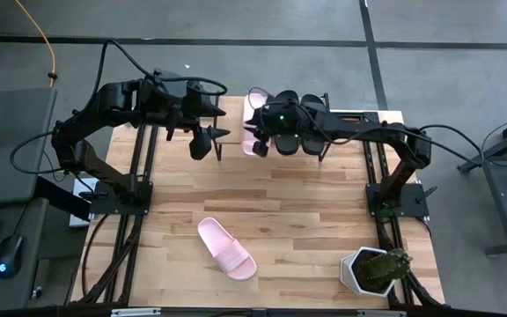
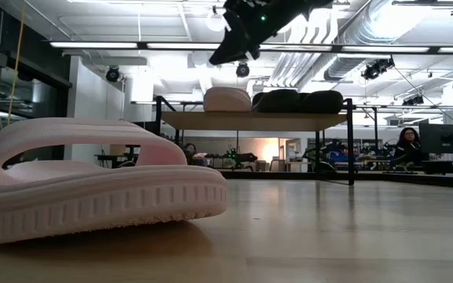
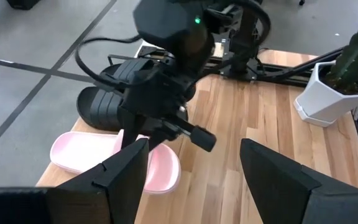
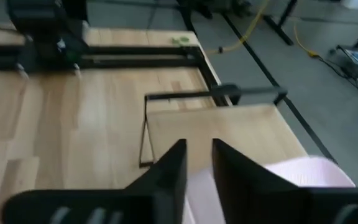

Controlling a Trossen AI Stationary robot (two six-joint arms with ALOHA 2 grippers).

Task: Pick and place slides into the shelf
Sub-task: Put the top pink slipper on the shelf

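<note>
Right gripper (image 1: 255, 123) hovering over the shelf (image 4: 229, 134), fingers nearly closed, gripping nothing; left gripper (image 3: 194, 165) waiting beside it, fingers open; 1 pink slide (image 1: 226, 248) lying on the table (image 1: 306, 220)

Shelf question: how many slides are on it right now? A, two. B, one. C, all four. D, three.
D: the shelf carries one pink slide and two black slides, while the other pink slide lies on the table.

Right arm hides much of the shelf (image 1: 346, 116).
</note>
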